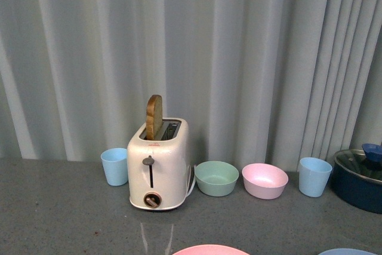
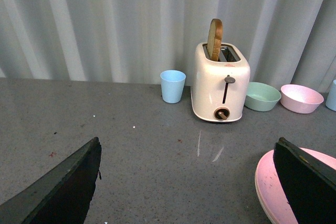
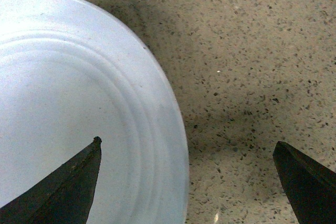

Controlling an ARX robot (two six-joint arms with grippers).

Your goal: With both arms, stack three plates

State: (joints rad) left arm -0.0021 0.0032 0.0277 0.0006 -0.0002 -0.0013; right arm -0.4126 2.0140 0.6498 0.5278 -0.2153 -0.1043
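Grey speckled countertop [image 3: 252, 51] carries the work, with a pale pleated curtain [image 1: 239, 58] behind it.

Locate the light blue plate [image 3: 79, 103] first. In the front view it shows only as a sliver at the lower right edge of the frame, lying flat on the counter. The right gripper [image 3: 187, 142] hangs above its rim with jaws spread wide and empty, one finger over the plate's inside and the other over bare counter. This straddle suits a rim pinch.

Lower straight down and keep the rim centred between the fingers. Close only once the outer finger can get beneath the lip, because a shallow matte plate probably slides if nudged sideways.

The pink plate [image 2: 268, 187] lies at the bottom centre of the front view, apart from the blue one. The left gripper [image 2: 186, 140] is likewise wide open and holds nothing, with one finger overlapping the pink rim. Only two plates show in any view.

Keep both arms away from the toaster [image 1: 158, 165], the green bowl [image 1: 216, 177] and the pink bowl [image 1: 264, 180] ranged along the curtain.
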